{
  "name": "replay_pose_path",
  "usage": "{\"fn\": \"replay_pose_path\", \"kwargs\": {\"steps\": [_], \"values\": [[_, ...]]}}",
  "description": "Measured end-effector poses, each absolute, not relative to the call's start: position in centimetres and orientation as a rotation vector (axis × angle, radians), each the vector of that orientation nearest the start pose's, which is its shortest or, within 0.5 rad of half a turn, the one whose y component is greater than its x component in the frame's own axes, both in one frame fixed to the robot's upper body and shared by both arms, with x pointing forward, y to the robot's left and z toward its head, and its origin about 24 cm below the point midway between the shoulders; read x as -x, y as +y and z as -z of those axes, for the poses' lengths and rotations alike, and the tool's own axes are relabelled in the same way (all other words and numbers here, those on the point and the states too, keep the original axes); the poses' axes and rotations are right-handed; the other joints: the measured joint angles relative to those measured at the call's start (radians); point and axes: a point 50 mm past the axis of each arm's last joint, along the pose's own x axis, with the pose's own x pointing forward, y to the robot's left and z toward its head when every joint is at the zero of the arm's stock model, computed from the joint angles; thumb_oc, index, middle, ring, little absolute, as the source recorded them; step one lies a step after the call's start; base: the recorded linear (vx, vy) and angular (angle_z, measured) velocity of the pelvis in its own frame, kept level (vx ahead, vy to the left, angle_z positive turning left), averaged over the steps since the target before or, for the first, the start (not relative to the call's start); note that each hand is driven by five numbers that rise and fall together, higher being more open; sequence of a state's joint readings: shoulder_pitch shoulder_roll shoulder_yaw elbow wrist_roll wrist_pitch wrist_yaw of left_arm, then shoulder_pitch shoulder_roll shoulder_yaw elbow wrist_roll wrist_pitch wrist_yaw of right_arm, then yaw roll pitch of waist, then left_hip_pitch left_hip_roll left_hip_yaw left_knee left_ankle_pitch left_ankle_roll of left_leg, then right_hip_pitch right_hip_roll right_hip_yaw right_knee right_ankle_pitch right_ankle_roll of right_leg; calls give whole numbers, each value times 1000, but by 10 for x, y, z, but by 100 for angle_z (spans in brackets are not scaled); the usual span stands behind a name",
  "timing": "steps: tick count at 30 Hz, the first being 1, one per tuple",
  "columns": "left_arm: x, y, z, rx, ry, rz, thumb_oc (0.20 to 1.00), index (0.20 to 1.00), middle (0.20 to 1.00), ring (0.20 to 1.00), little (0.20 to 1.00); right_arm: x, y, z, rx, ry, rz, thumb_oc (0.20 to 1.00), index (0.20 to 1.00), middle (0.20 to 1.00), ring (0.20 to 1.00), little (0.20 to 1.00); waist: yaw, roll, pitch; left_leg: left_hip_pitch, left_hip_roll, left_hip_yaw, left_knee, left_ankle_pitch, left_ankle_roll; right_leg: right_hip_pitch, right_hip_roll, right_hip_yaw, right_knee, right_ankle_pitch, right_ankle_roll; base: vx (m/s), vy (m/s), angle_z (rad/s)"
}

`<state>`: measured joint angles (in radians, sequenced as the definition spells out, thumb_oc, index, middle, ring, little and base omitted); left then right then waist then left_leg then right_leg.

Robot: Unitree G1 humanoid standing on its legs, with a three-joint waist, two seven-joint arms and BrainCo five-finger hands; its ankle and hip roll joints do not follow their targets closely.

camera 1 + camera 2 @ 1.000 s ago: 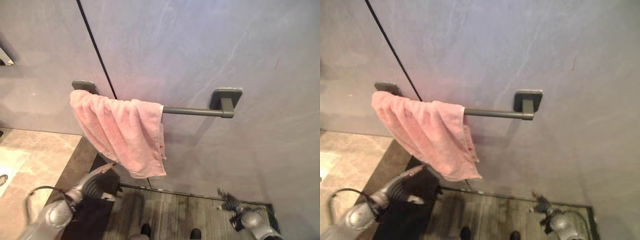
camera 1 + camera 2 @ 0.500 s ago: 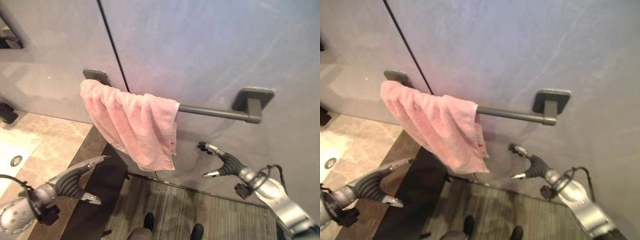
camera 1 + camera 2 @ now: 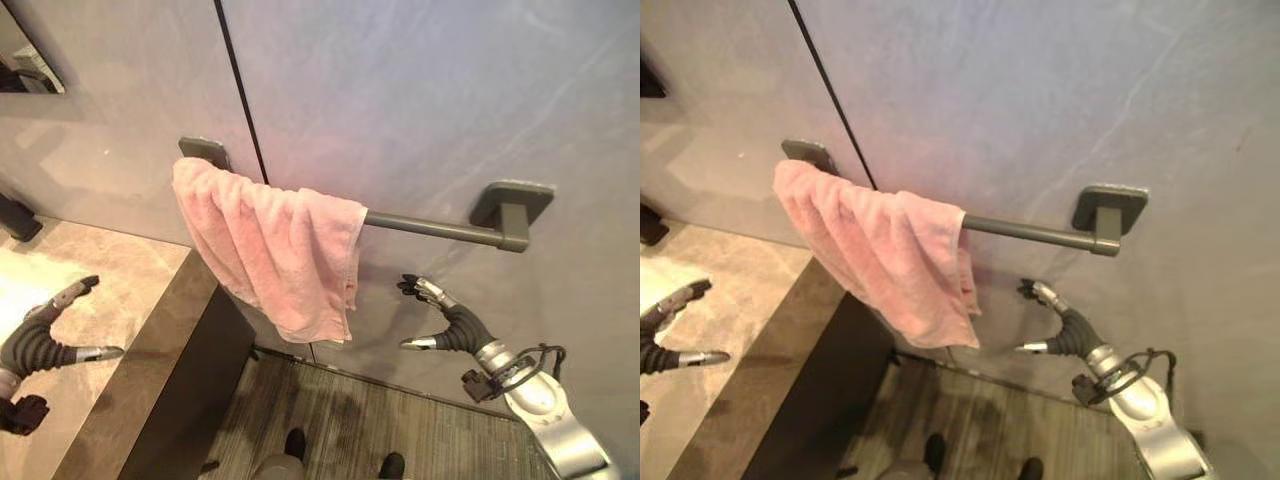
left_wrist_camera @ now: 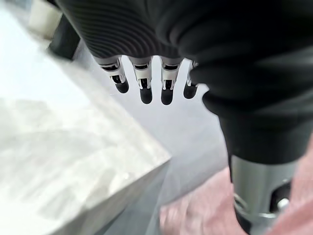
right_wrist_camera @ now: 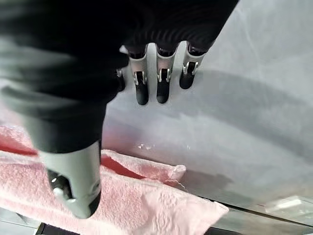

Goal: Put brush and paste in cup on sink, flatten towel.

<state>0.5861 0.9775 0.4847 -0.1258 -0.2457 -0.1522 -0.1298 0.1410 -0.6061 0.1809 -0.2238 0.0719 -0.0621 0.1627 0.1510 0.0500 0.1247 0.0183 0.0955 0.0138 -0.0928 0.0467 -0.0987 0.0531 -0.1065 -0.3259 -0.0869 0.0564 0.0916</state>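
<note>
The right robot hand point(image 3: 452, 326) has been raised from near the floor and is now held just beside the free edge of the pink towel point(image 3: 275, 250), under the bar point(image 3: 430, 228), fingers spread, nothing touched. The left robot hand point(image 3: 40, 340) has been drawn back over the worktop point(image 3: 120, 290), also spread and empty. The towel is still bunched, so flattening is judged about to begin.

Pink towel point(image 3: 277, 247) is hanging bunched up over the left end of the grey towel bar point(image 3: 430, 227), all wrinkly, lower corner drooping down.
</note>
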Motion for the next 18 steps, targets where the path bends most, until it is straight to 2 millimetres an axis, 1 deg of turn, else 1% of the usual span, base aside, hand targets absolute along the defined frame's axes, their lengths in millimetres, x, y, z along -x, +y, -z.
{"fn": "replay_pose_path", "kwargs": {"steps": [3,4,5,7,8,9,12,15,17,18], "values": [[-165,362,-152,-885,76,-90,1000,1000,1000,1000,1000,-221,-185,-56,423,42,-444,1000,1000,1000,1000,1000,1,-20,-19,9,-2,18,0,-1,2,-1,-2,17,0,4,1,8,88,-19],[-167,364,-154,-892,74,-98,1000,1000,1000,1000,1000,-223,-182,-54,401,52,-459,1000,1000,1000,1000,1000,2,-23,-20,13,-2,23,0,-2,2,1,-3,21,0,5,1,-6,126,-18],[-172,366,-160,-909,57,-117,1000,1000,1000,1000,1000,-224,-177,-53,366,60,-486,1000,1000,1000,1000,1000,1,-29,-24,15,-4,26,0,-2,2,2,-4,24,0,6,2,-4,92,-7],[-178,366,-169,-936,35,-115,1000,1000,1000,1000,1000,-226,-173,-52,334,79,-514,1000,1000,1000,1000,1000,2,-37,-29,15,-6,26,0,-3,3,1,-6,25,0,8,2,-14,82,-2],[-183,366,-178,-967,14,-109,1000,1000,1000,1000,1000,-227,-171,-51,309,89,-533,1000,1000,1000,1000,1000,4,-43,-34,15,-10,28,0,-3,4,0,-10,26,0,9,4,-15,91,-1],[-185,365,-182,-985,9,-101,1000,1000,1000,1000,1000,-227,-171,-50,311,98,-539,1000,1000,1000,1000,1000,4,-46,-35,15,-12,28,0,-3,5,0,-13,26,0,10,6,-17,89,0],[-186,365,-185,-996,7,-94,1000,1000,1000,1000,1000,-227,-172,-49,300,113,-541,1000,1000,1000,1000,1000,5,-46,-41,14,-22,46,0,-8,13,-22,-26,46,24,8,12,-15,94,-16],[-188,361,-188,-997,-8,-80,1000,1000,1000,1000,1000,-226,-161,-42,239,157,-590,1000,1000,1000,1000,1000,9,-55,-46,14,-32,81,0,-13,20,-50,-38,82,39,14,20,-7,66,-31],[-189,358,-190,-1000,-23,-68,1000,1000,1000,1000,1000,-223,-154,-38,181,185,-635,1000,1000,1000,1000,1000,9,-64,-47,15,-35,88,0,-14,22,-54,-41,94,40,17,22,-6,69,-19],[-189,358,-190,-1000,-23,-68,1000,1000,1000,1000,1000,-223,-154,-38,181,185,-635,1000,1000,1000,1000,1000,9,-64,-47,15,-35,88,0,-14,22,-54,-41,94,40,17,22,-4,45,-6]]}}
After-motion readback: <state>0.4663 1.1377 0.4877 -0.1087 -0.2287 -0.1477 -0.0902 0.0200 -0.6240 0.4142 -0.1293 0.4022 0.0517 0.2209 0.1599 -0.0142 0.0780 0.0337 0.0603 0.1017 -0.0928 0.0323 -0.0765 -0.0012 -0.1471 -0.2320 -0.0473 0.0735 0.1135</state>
